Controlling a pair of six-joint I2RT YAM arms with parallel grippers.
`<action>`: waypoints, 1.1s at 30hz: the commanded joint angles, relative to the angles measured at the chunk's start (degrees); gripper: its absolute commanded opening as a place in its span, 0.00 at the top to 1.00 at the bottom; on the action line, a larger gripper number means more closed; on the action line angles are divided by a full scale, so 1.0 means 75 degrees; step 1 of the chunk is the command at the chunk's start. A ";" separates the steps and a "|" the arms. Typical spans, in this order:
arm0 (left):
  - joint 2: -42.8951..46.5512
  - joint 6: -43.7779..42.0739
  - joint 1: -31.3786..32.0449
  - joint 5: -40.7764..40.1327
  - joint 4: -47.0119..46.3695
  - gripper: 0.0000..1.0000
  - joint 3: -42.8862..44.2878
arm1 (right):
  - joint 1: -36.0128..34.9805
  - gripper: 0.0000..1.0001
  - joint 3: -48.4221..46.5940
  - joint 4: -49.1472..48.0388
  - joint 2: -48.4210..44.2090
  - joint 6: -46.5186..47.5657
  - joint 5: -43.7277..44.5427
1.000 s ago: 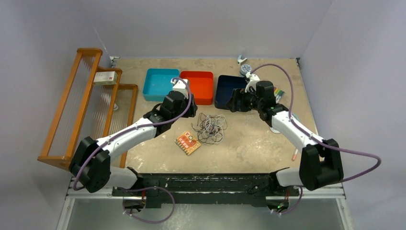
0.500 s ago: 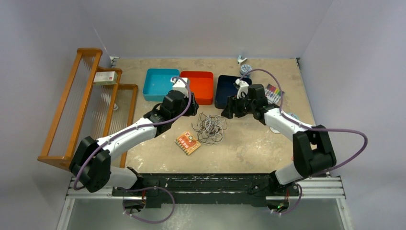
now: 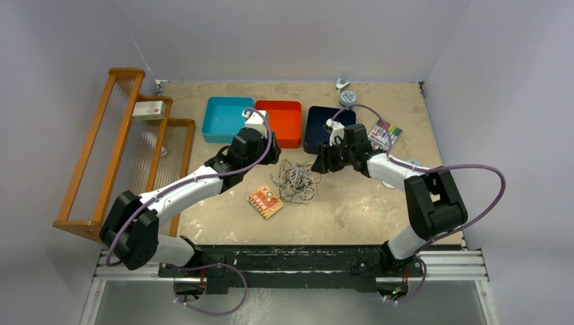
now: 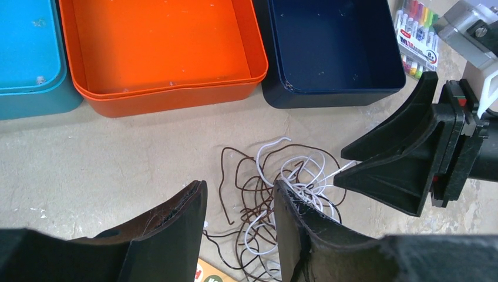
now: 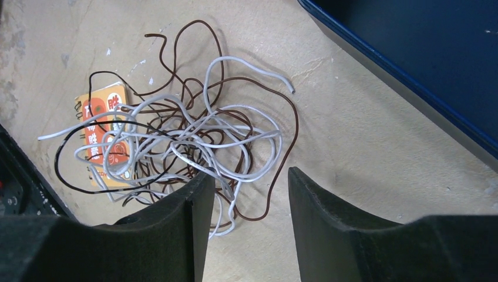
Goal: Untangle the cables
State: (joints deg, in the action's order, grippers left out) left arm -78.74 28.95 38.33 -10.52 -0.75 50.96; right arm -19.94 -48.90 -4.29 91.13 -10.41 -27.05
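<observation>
Right pincer [image 5: 246,176]: fingers half spread, pinching nothing, low at the right edge of the tangled cables [image 5: 194,129], my forearm reaching left. Left pincer [image 4: 239,188] likewise spread, at the tangle's far-left side. Orange card [image 5: 100,135] under some strands: print illegible. Marker pack [image 4: 416,35] reads "8".

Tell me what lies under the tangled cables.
An orange printed card lies partly under the cables, at their edge; elsewhere the bare table shows between strands. The strands hide part of the card's print.
</observation>
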 commanded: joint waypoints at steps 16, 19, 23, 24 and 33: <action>0.0187 0.0101 0.0005 -0.0115 -0.0464 0.56 -0.0120 | -0.0163 0.61 0.0779 -0.2261 -0.0406 -0.0375 -0.0053; 0.0227 0.0094 0.0009 -0.0114 -0.0543 0.56 -0.0158 | -0.0182 0.72 0.0816 -0.2371 -0.0456 -0.0362 -0.0143; 0.0399 0.0050 0.0008 0.0099 -0.1024 0.54 -0.0375 | -0.0208 0.88 0.0904 -0.2485 -0.0845 -0.0264 -0.0313; 0.0484 0.0035 0.0002 0.0142 -0.1244 0.53 -0.0455 | -0.0211 0.91 0.0917 -0.2490 -0.0989 -0.0226 -0.0302; 0.0792 0.0072 0.0004 0.0147 -0.2617 0.41 -0.0631 | -0.0222 1.00 0.0447 -0.1776 -0.1767 0.0279 -0.0278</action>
State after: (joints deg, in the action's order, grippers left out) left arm -74.89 28.97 38.33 -10.20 -11.70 46.04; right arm -21.37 -42.24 -19.03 80.29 -10.85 -28.08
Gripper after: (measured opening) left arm 0.584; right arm 0.009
